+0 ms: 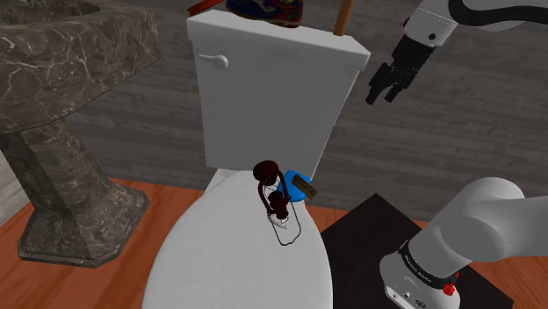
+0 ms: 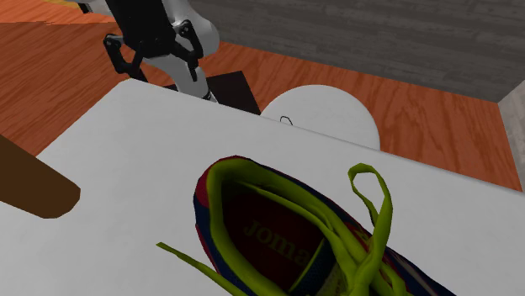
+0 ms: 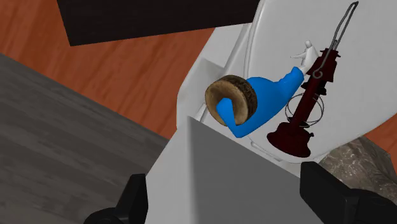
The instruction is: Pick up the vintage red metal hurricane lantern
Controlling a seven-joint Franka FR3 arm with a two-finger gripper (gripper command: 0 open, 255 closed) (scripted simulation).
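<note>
Wrist view: lantern (image 3: pixel 310 102) lying (base nearer).

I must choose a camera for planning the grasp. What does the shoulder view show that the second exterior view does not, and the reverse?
Shoulder view, not the second: the dark red lantern on the toilet lid, a blue toy beside it, a stone basin. Second exterior view, not the shoulder: the inside of the shoe and its yellow-green laces; of the lantern, at most a thin wire loop past the edge of the tank. Both: the tank, the shoe, the lid, the open pincer, the black stand.
</note>
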